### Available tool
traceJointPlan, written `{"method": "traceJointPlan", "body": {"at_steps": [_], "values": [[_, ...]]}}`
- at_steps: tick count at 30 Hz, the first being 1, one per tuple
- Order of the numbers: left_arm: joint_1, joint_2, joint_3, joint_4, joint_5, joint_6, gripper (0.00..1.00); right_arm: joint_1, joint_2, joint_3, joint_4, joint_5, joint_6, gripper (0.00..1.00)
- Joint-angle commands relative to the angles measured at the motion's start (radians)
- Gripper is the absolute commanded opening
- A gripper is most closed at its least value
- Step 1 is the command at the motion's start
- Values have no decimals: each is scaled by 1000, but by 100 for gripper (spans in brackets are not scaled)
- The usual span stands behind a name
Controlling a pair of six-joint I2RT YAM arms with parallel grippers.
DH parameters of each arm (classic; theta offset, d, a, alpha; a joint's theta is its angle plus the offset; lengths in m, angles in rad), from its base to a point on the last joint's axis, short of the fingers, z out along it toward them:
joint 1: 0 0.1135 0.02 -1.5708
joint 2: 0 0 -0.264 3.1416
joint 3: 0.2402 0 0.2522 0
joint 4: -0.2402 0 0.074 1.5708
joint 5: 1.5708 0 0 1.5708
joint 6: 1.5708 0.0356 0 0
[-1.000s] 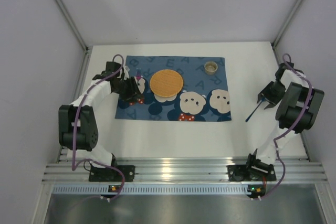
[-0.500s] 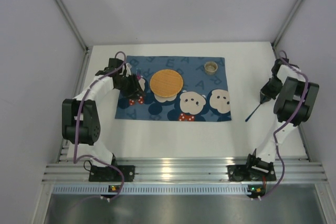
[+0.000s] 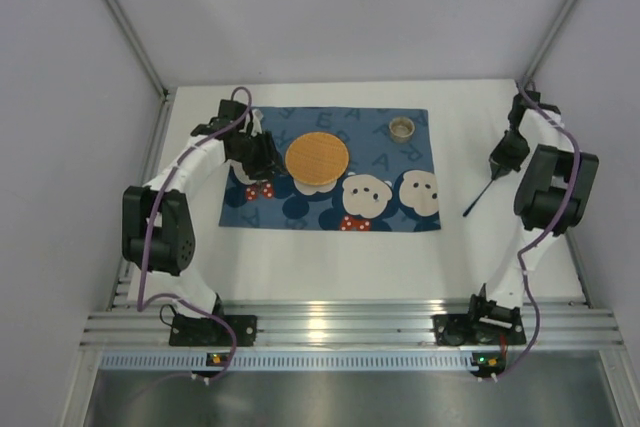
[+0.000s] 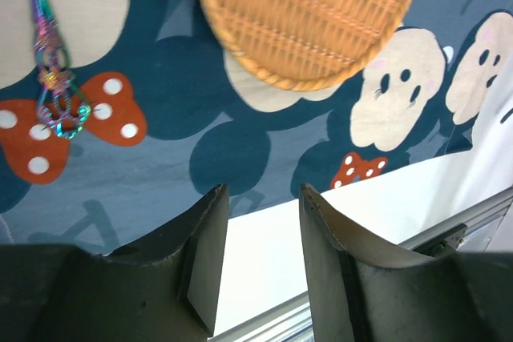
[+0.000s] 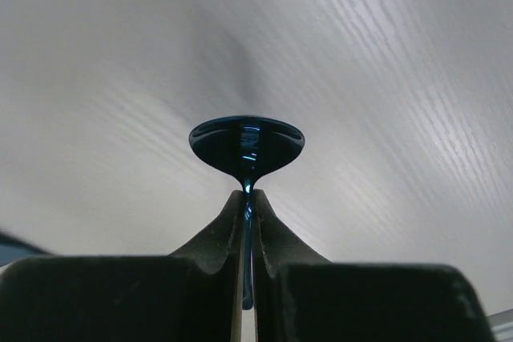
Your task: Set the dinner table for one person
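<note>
The right claw (image 5: 247, 200) has just pinched fully shut on the neck of the dark blue metal spoon (image 5: 247, 143), at the right of the overhead frame. The spoon's handle slants toward lower left over the large plain white rectangular worktop (image 3: 330, 267), which fills that frame's middle. The left claw (image 4: 256, 222) hangs half open and empty over the blue bear-patterned cloth placemat (image 4: 240, 150), with an iridescent rainbow utensil (image 4: 52, 78) lying at upper left. With the spoon secured, carrying it beside the round woven wicker plate (image 3: 317, 158) looks next.

Woven wicker plate (image 4: 309, 18), glossy spoon (image 5: 247, 143) (mirror-like)
</note>
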Motion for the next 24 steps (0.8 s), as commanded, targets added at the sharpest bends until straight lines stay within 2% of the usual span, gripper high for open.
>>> {"method": "traceJointPlan", "body": {"at_steps": [1, 3, 6, 7, 10, 11, 13, 19, 24], "values": [[-48, -12, 76, -29, -18, -15, 46, 92, -86, 125, -54, 31, -5, 0], [-58, -23, 80, -32, -31, -22, 46, 141, -133, 164, -81, 1, 12, 0], [-75, -56, 66, -22, -48, -41, 49, 305, -173, 217, -125, -16, 41, 0], [-83, -75, 55, -18, -53, -49, 50, 395, -187, 225, -128, -31, 51, 0], [-94, -127, 29, -15, -70, -67, 56, 565, -186, 270, -104, -83, 81, 0], [-95, -145, 21, -15, -71, -73, 63, 601, -164, 285, -79, -94, 88, 0], [-95, -208, -3, -15, -79, -98, 98, 673, -131, 320, -43, -140, 91, 0], [-95, -392, -52, -50, -148, -119, 99, 718, 101, 498, -36, -200, 100, 0], [-95, -528, -100, -131, -212, -118, 99, 717, 195, 604, -64, -168, 97, 0]]}}
